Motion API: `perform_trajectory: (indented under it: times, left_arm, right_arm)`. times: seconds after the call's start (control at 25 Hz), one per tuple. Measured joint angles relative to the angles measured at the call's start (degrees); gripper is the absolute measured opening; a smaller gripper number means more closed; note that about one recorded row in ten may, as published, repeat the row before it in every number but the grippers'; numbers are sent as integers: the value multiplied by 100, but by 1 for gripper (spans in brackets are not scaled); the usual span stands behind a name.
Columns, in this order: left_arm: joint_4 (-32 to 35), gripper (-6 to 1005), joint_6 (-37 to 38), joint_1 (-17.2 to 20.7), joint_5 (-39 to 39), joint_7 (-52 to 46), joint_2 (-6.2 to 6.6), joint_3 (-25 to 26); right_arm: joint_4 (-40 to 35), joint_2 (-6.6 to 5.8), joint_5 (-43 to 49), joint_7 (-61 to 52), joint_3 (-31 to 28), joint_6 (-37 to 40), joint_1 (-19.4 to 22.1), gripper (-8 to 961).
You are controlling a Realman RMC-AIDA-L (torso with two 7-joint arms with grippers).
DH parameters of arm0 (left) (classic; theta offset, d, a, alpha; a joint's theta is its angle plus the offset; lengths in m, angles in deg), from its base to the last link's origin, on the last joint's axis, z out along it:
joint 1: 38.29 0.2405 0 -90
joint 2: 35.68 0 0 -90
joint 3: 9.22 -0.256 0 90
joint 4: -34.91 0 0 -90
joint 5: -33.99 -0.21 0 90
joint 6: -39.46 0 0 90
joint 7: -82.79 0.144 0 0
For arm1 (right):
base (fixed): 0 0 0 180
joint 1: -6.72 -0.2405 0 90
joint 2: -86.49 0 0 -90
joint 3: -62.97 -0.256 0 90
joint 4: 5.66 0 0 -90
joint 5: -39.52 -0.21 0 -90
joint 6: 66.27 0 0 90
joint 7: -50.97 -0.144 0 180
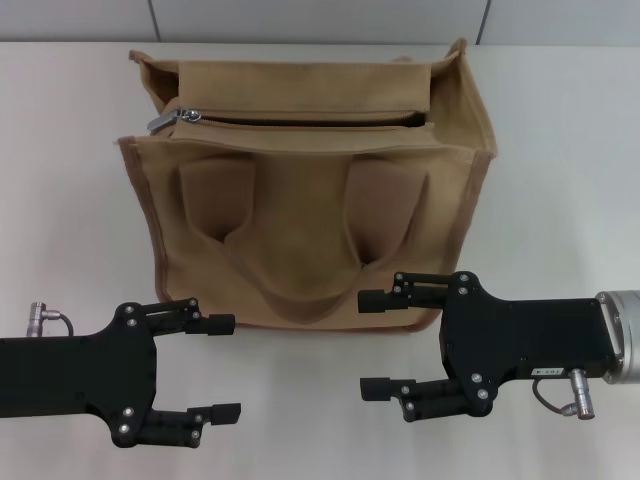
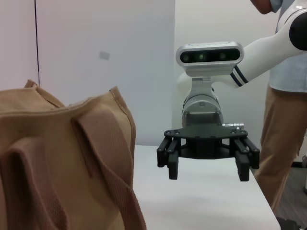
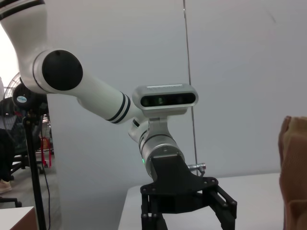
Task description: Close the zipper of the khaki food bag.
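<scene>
The khaki food bag stands in the middle of the white table, one looped handle hanging down its near face. The zipper runs along the top panel and gapes open as a dark slit, with the silver slider at the bag's left end. My left gripper is open and empty in front of the bag's near left corner. My right gripper is open and empty at the near right corner, its upper finger close to the bag's bottom edge. The left wrist view shows the bag and the right gripper.
The white table extends to both sides of the bag. A person stands beyond the table's right side. The right wrist view shows the left gripper, the bag's edge and a fan on a stand off the table.
</scene>
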Motion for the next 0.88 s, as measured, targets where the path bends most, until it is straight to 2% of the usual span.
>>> perform_trajectory:
  times: [0.48, 0.64, 0.68, 0.8, 0.88]
  left_arm:
    - [21, 785, -43, -10, 38, 56, -44, 32]
    - [0, 781, 201, 63, 237, 205, -119, 541]
    - [-29, 780, 307, 143, 370, 351, -148, 847]
    - [-104, 778, 383, 315, 807, 498, -175, 1172]
    - [-104, 776, 383, 315, 807, 498, -175, 1172]
  right_arm:
    - [19, 15, -5, 13, 3, -50, 12, 762]
    - [56, 23, -35, 15, 3, -51, 9, 762]
    - [85, 24, -42, 16, 3, -50, 0, 762]
    - [200, 25, -63, 28, -7, -54, -32, 762]
    - [279, 26, -66, 67, -36, -60, -43, 762]
